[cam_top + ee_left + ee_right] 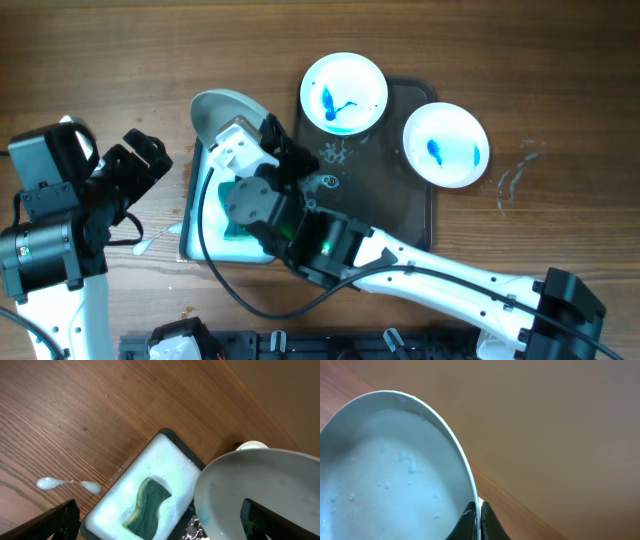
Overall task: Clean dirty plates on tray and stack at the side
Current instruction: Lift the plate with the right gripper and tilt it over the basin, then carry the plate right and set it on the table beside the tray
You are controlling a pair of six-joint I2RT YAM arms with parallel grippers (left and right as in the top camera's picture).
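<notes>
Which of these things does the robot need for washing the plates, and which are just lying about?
Job: held plate, in the right gripper; left smeared plate; right smeared plate; dark grey tray; teal sponge; white sponge tray.
Lying about: foam splat; pale smears right of the tray.

White plates (343, 92) smeared blue, dark grey tray (400, 200), sponge (150, 505) seemingly teal with yellow edge.

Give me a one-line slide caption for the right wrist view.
Right gripper shut on the rim of a white plate speckled with droplets, wooden table behind.
</notes>
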